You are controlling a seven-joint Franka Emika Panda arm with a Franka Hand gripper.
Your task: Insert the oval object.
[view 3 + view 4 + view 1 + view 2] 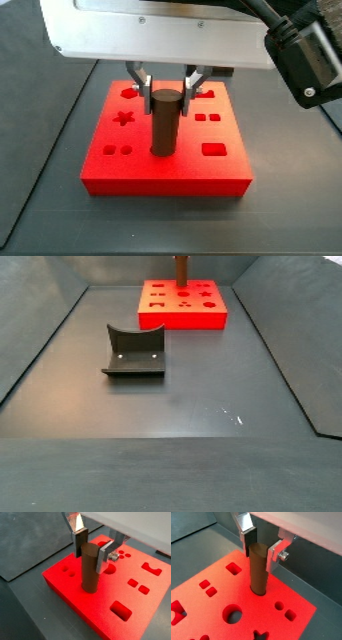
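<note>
The oval object (89, 574), a long dark-brown peg, stands upright with its lower end in a hole of the red block (100, 619). It shows the same way in both wrist views (258, 577) and in both side views (163, 125) (181, 268). My gripper (91, 557) hangs over the block with a silver finger on either side of the peg's flat top. No gap shows on either side of the peg in a side view, so the gripper (166, 90) is closed. None shows in a wrist view (260, 558) either.
The red block (167, 180) has several other holes of different shapes, such as a star, circles and squares. The dark fixture (134, 351) stands on the grey floor apart from the block (187, 318). Low grey walls bound the floor.
</note>
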